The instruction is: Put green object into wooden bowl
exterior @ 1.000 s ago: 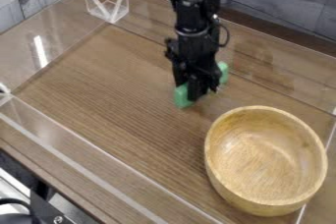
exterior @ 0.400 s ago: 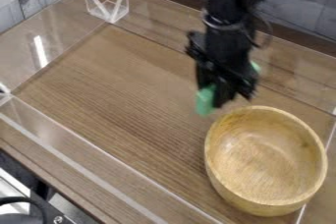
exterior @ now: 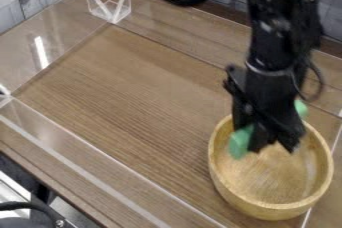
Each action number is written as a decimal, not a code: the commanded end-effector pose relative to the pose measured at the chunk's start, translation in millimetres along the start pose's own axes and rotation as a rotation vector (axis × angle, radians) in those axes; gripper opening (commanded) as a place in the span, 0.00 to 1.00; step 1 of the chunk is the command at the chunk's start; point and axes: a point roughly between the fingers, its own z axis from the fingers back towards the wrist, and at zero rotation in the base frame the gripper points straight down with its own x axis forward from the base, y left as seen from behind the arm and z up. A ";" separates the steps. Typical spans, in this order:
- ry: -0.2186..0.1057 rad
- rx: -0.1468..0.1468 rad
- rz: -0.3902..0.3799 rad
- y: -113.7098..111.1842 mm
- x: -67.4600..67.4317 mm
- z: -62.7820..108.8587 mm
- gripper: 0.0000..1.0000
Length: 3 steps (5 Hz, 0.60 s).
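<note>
Green block [exterior: 242,140] sits pinched in the gripper [exterior: 254,132], at its tips, lower right of the frame, over the bowl [exterior: 271,209]; next, probably, lower slightly and let go.

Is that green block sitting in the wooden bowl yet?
No, not resting in it: the green block is gripped in the black gripper, above the wooden bowl.
</note>
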 end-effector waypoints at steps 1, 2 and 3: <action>-0.051 0.006 0.005 -10.2 -0.6 5.0 0.00; -0.049 0.009 0.010 -16.7 -4.3 -2.1 1.00; -0.047 0.010 0.005 -19.8 -4.0 -1.5 1.00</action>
